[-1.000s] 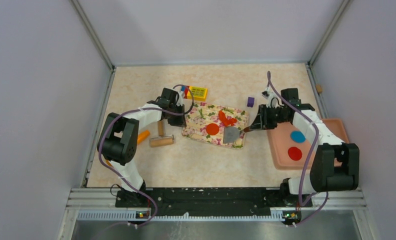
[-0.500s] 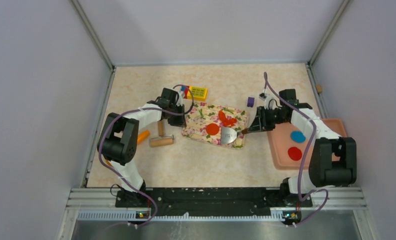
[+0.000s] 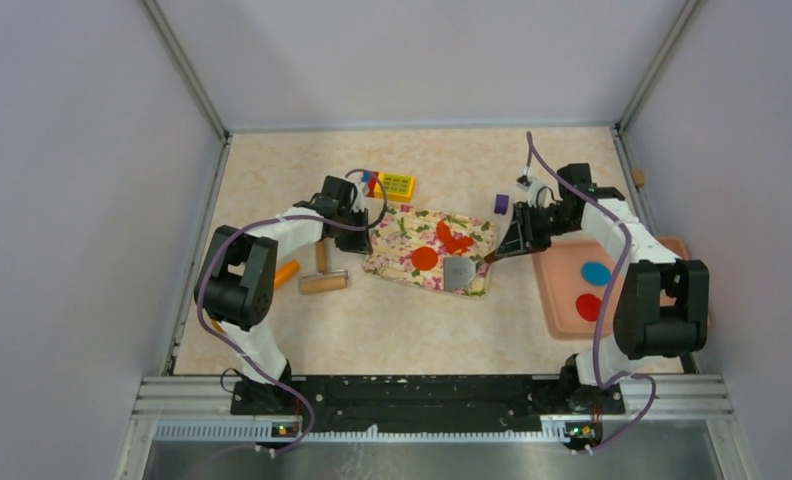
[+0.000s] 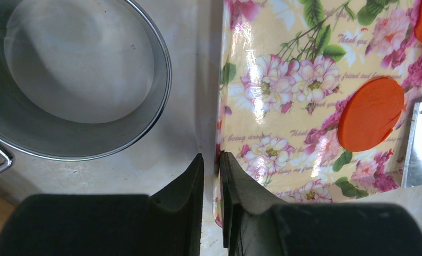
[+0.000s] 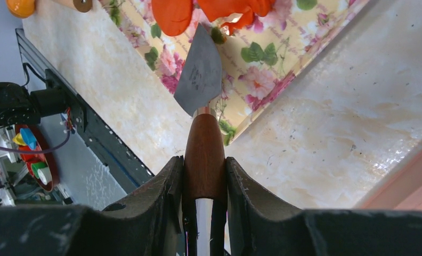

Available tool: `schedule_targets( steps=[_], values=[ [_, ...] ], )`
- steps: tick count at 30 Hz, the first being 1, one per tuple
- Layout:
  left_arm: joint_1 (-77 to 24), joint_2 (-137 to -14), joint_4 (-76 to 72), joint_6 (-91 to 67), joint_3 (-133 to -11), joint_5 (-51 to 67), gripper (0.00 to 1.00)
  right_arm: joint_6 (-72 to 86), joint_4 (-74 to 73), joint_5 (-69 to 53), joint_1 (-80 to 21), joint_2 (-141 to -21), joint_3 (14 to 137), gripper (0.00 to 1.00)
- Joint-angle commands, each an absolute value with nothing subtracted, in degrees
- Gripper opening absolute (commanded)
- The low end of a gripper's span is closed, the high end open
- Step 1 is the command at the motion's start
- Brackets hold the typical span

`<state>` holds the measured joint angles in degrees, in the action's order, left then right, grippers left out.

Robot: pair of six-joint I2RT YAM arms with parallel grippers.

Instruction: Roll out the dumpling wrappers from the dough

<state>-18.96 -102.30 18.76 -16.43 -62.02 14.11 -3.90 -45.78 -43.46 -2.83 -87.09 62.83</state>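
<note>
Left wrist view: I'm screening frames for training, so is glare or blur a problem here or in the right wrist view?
Left wrist view: white glare streaks on the glossy floral mat, print legible around them. Right wrist view: scraper blade sharp, evenly lit, no glare.

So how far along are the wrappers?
Done: one round wrapper lies flat on the floral mat; a red disc sits on the pink tray. In hand: right gripper grips the scraper, blade beside that wrapper; left gripper is slightly open at the mat's edge. Left: the ragged dough, not yet rolled.
</note>
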Motion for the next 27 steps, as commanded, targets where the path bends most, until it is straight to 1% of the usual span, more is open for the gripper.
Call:
schedule_targets(
  steps=[1, 14, 27],
  values=[
    [-18.28, -101.57, 17.75, -16.52, -61.65, 13.44, 0.20, -2.53, -43.28, -43.15, -2.53, -87.66, 64.09, 0.00],
    [-18.19, -101.42, 17.40, -16.70, -61.24, 13.84, 0.20, -0.71, -36.53, -40.35, -3.44, -89.28, 61.66, 0.00],
    [-18.19, -101.51, 17.40, -16.70, -61.36, 13.71, 0.20, -1.06, -36.62, -39.64, -6.01, -90.00, 61.66, 0.00]
  ],
)
